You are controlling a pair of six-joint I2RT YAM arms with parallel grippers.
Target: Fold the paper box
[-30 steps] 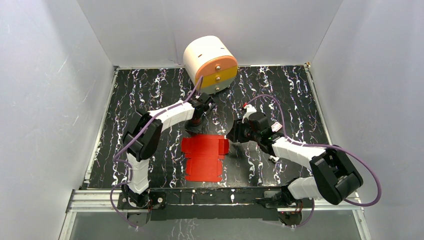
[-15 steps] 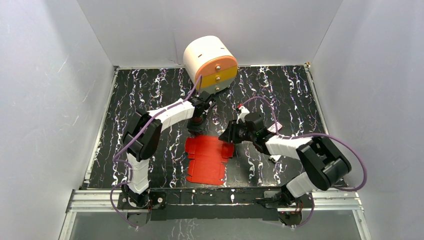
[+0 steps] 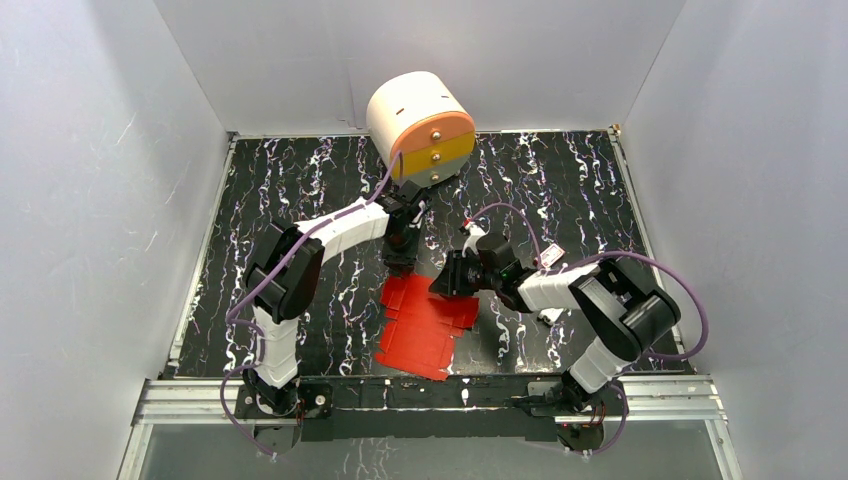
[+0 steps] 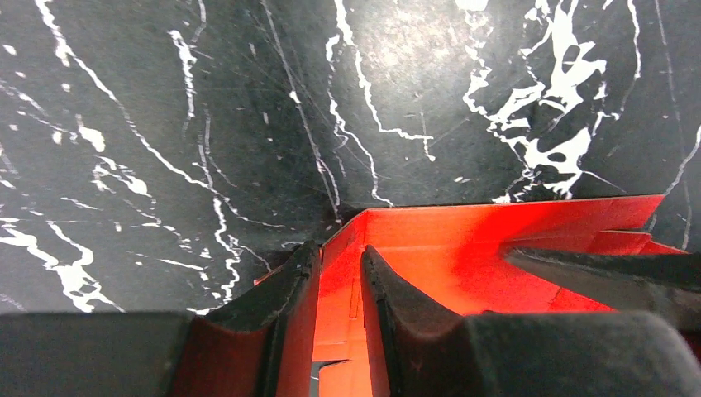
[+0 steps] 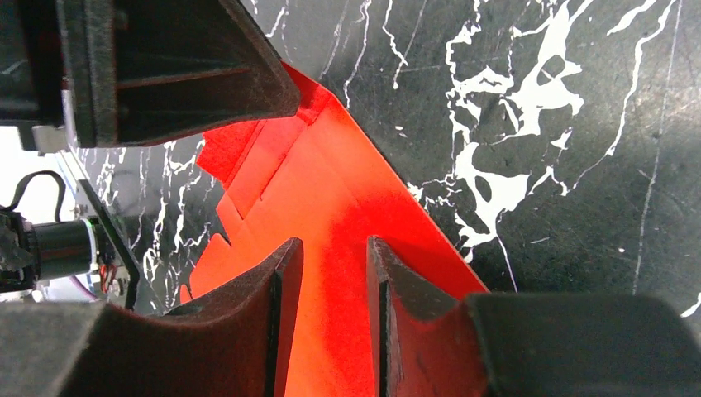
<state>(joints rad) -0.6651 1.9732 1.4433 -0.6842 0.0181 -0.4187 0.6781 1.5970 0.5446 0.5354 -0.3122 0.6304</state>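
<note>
The paper box (image 3: 425, 322) is a flat red flapped sheet lying askew on the black marbled table near the front middle. My left gripper (image 3: 402, 262) is at its far left corner. In the left wrist view a raised red flap (image 4: 340, 248) stands between the left gripper's (image 4: 339, 252) slightly parted jaws, with a gap showing beside it. My right gripper (image 3: 441, 283) is over the sheet's far right edge. Its fingers (image 5: 281, 285) hover apart above the red card (image 5: 331, 207), gripping nothing. The left gripper's dark finger (image 5: 165, 66) shows at the top left of that view.
A round white, orange and yellow drawer unit (image 3: 420, 128) stands at the back middle. A tiny packet (image 3: 553, 257) lies by the right forearm. White walls (image 3: 100, 200) close in the table on three sides. The arm bases (image 3: 420, 395) line the near edge.
The red sheet has slid right and turned askew. My right gripper moved left onto its far right edge, its jaws narrowing. My left gripper's jaws went from shut to slightly parted.
</note>
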